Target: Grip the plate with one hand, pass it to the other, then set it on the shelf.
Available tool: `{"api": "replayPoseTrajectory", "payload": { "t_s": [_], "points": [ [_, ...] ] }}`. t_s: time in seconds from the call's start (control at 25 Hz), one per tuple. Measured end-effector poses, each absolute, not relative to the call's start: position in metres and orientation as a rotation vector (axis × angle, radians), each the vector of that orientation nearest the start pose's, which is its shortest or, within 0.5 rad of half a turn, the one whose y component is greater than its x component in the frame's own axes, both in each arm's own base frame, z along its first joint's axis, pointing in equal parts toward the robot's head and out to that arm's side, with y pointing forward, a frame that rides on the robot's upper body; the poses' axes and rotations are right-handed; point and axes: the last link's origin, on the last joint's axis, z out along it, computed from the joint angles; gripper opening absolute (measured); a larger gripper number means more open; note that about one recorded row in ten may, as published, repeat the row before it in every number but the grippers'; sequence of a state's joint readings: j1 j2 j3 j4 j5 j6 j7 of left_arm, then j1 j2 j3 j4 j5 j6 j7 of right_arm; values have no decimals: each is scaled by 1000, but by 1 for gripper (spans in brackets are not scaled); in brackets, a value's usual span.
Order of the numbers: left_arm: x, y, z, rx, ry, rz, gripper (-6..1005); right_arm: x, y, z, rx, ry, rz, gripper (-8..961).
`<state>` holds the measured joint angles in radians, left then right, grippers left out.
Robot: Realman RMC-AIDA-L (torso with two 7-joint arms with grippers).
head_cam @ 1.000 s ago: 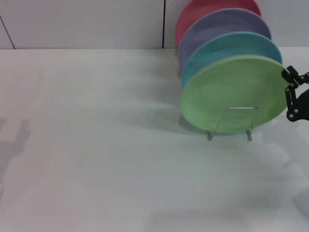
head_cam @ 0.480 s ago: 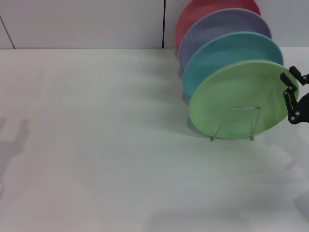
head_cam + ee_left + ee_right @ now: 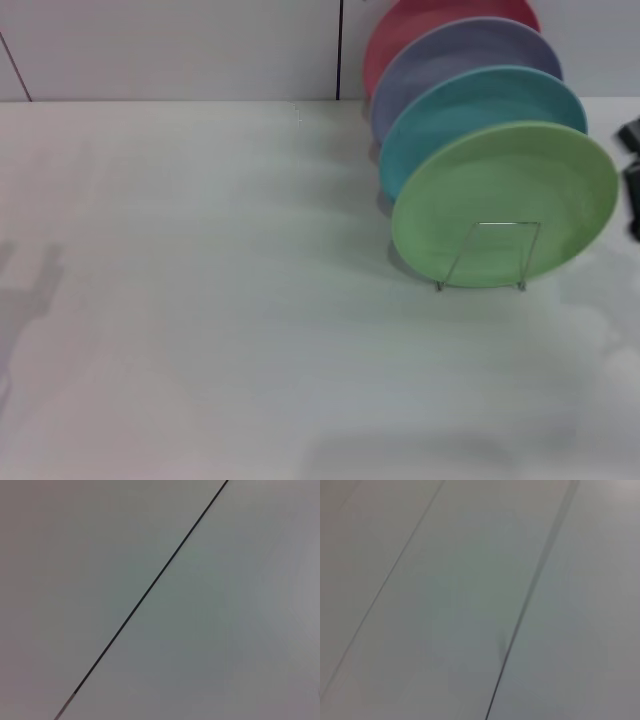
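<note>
plate [image 3: 505, 205] stood upright in shelf [image 3: 490, 256], nearest slot, right side | we judged it stiff, smooth, breakable, best pinched at rim | right gripper [image 3: 632, 180] at right edge, jaws untellable | left unseen

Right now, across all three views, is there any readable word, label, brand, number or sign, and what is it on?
None: no text or sign shows.
Light green plate, on edge at the front of the wire rack: plain.
Teal, lavender and red plates behind it: plain.
Right gripper, at the head view's right edge: no marking legible.
Both wrist views: only blank pale surface with dark seams.
</note>
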<state>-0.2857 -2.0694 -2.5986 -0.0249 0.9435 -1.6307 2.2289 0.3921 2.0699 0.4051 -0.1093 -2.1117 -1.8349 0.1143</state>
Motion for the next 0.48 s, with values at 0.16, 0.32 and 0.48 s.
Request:
{"api": "replayPoseTrajectory", "payload": {
  "t_s": [0.16, 0.32, 0.48],
  "points": [
    [-350, 257, 40, -1398, -806, -1343, 742, 314, 237, 82, -1376, 55, 1210, 148],
    [-353, 260, 46, -1410, -759, -1290, 744, 336, 228, 106, -1238, 159, 1213, 173],
    [-358, 262, 55, -1430, -669, -1183, 746, 380, 224, 127, -1129, 412, 1125, 198]
  ]
}}
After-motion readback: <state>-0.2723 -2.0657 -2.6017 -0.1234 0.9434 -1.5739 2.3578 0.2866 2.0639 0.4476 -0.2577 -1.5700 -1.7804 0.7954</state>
